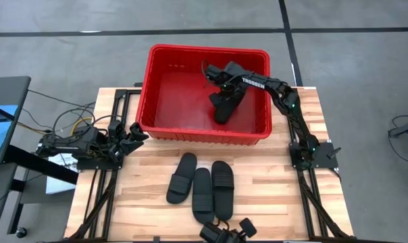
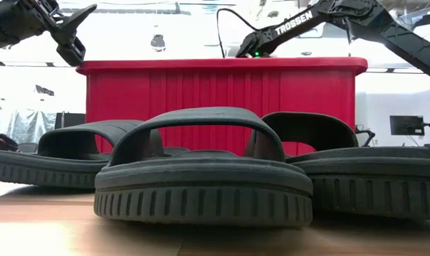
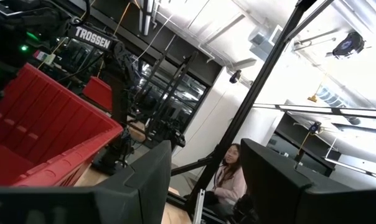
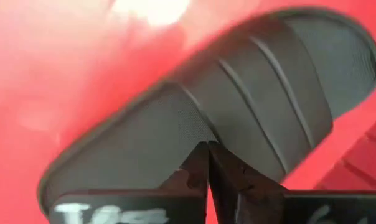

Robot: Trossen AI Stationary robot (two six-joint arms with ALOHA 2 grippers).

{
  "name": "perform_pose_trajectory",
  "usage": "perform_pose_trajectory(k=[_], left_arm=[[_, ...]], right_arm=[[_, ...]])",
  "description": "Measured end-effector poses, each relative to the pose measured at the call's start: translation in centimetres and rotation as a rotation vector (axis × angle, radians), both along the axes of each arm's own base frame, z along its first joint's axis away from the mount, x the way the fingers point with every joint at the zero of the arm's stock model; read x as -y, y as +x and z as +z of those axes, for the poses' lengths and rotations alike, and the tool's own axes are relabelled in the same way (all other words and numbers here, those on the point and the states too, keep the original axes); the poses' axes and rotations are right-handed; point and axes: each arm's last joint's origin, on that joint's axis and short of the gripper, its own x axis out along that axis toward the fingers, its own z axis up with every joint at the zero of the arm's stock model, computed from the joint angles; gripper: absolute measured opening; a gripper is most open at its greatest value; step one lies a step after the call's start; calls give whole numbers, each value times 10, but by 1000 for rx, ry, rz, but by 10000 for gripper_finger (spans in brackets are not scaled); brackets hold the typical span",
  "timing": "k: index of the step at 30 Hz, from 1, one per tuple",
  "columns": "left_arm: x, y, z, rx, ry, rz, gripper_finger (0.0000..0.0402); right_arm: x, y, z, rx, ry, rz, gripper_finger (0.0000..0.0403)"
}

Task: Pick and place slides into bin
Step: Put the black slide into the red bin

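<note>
Three slides sit side by side near the front of the table, the middle slide (image 1: 202,194) closest to the low camera, with the left slide (image 1: 182,177) and the right slide (image 1: 222,179) just beside it, all well clear of the bin (image 1: 150,101), which stands at the far half of the table. Over the bin's right side the right gripper (image 1: 225,91) holds the fourth slide (image 1: 224,104), its fingers (image 4: 203,168) pressed together on the sandal's edge in the wrist view, with the sole hanging against the red interior. Whether the sandal touches the bin floor cannot be told. The left gripper (image 1: 133,137) waits at the table's left edge, just outside the bin's near-left corner, its fingers spread and holding nothing. The step in hand looks like the drop of the first sandal, so the task seems about a quarter done. Next, the right claw would need to part to let the sandal fall, then lift clear of the rim and come back to the near row for another pick.
</note>
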Motion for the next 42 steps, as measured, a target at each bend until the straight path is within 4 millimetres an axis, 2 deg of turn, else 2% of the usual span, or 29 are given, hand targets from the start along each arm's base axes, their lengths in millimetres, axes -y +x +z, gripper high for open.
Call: perform_pose_trajectory(k=[5,9,13,19,23,31,36,42], left_arm=[[0,0,0,-1,0,0,183],[0,0,0,-2,0,0,183],[0,0,0,-4,0,0,183],[0,0,-1,-6,0,1,183],[0,0,-1,-6,0,1,183],[0,0,-1,-8,0,1,183],[0,0,-1,-8,0,1,183],[0,0,-1,-8,0,1,183]], right_arm=[[-10,4,0,-29,14,73,0],[-16,-6,1,-169,23,67,0],[-13,-18,3,-296,-24,28,0],[-7,-25,4,-331,-41,-2,0],[-2,-28,4,-324,-27,-10,0],[13,-39,0,-208,125,-107,0],[18,-38,-1,-143,137,-150,0],[20,-29,-2,-69,110,-119,0]])
